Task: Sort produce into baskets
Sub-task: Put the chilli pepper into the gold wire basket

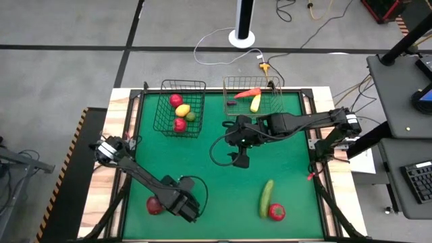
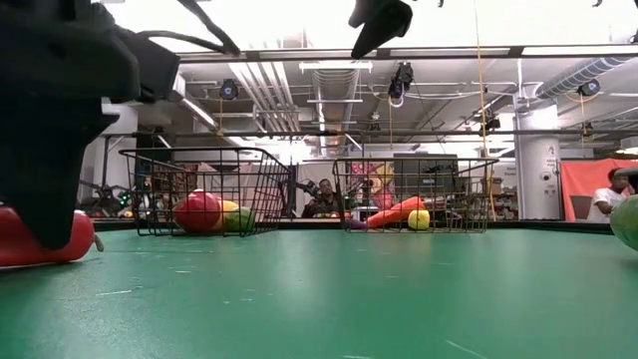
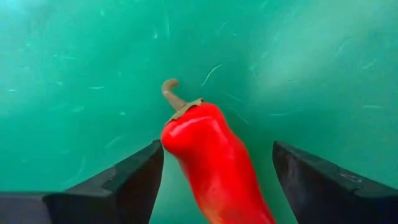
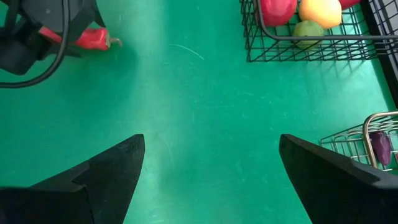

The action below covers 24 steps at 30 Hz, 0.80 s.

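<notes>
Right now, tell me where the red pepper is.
The red pepper lies on the green mat near the table's front left corner, between the open fingers of the left gripper, far from both baskets.

The bench (image 1: pixel 290 169) has a green top with a pale wooden rim, and it stands on a grey floor (image 1: pixel 61 74) crossed by dark lines. Beyond its far edge, cables (image 1: pixel 223 37) trail past a white post base (image 1: pixel 241 37), and a dark desk (image 1: pixel 405 101) with a keyboard (image 1: pixel 420 181) stands alongside. Level across the bench, ceiling ducts (image 2: pixel 339 85) run under bright lights, with an orange curtain (image 2: pixel 588 184) and a seated person (image 2: pixel 321 202) far behind.
</notes>
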Each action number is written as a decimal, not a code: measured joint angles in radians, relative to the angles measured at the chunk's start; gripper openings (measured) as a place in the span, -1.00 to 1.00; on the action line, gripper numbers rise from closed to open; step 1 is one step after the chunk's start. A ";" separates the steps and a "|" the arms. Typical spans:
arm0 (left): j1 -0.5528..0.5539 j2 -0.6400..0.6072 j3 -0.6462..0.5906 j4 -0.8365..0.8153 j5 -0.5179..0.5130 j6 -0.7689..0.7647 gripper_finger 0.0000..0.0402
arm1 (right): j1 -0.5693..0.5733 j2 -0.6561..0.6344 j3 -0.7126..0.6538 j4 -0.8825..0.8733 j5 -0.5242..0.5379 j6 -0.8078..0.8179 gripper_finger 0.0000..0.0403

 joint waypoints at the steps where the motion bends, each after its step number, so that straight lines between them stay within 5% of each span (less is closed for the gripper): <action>1: 0.000 0.000 -0.007 0.011 0.000 0.000 0.37 | 0.000 0.000 0.000 0.000 0.000 0.000 0.81; 12: 0.012 -0.007 -0.048 0.100 0.019 0.058 -0.09 | 0.000 0.000 -0.006 0.000 0.001 -0.002 0.81; 17: 0.025 -0.041 -0.048 0.090 -0.031 0.145 -0.34 | 0.002 0.000 -0.024 0.001 0.003 -0.015 0.81; 24: 0.033 -0.154 -0.048 0.062 -0.205 0.274 -0.33 | 0.037 -0.010 -0.096 0.034 0.027 -0.009 0.81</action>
